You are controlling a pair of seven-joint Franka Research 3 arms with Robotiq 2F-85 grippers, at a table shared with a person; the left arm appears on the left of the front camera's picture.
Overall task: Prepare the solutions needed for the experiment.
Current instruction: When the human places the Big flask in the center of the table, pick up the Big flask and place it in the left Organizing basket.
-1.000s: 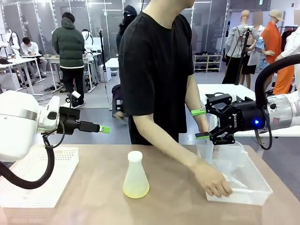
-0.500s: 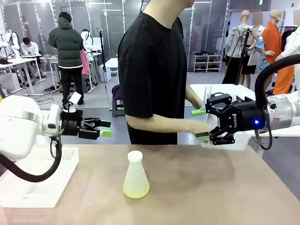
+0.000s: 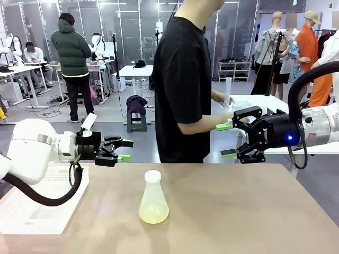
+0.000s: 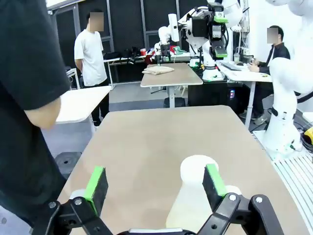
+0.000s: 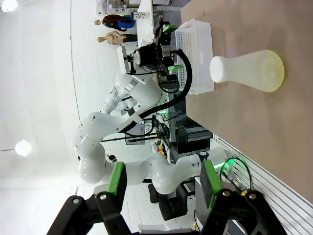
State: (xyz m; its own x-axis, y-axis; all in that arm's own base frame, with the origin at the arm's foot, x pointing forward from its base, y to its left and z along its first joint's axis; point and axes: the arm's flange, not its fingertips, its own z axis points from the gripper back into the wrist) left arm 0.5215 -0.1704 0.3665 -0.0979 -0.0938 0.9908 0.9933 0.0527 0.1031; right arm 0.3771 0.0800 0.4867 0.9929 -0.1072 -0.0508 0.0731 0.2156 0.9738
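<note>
your frosted conical flask [image 3: 153, 197] stands mid-way across the table [image 3: 243, 211], with shallow pale yellow solution [image 3: 154, 214] inside. it's likely light and slick, so take its narrow neck. left gripper [image 3: 126, 150] and right gripper [image 3: 226, 140] hang empty, fingers apart.

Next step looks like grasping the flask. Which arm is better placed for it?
Left, probably. The left gripper is open and close to the conical flask; its wrist view shows the flask's neck just ahead. The right gripper, also open, hangs farther off.

White rounded arms [image 3: 32, 151], black cables [image 3: 310, 74] — right gripper [image 3: 226, 140] black, green-padded, blue-lit.
</note>
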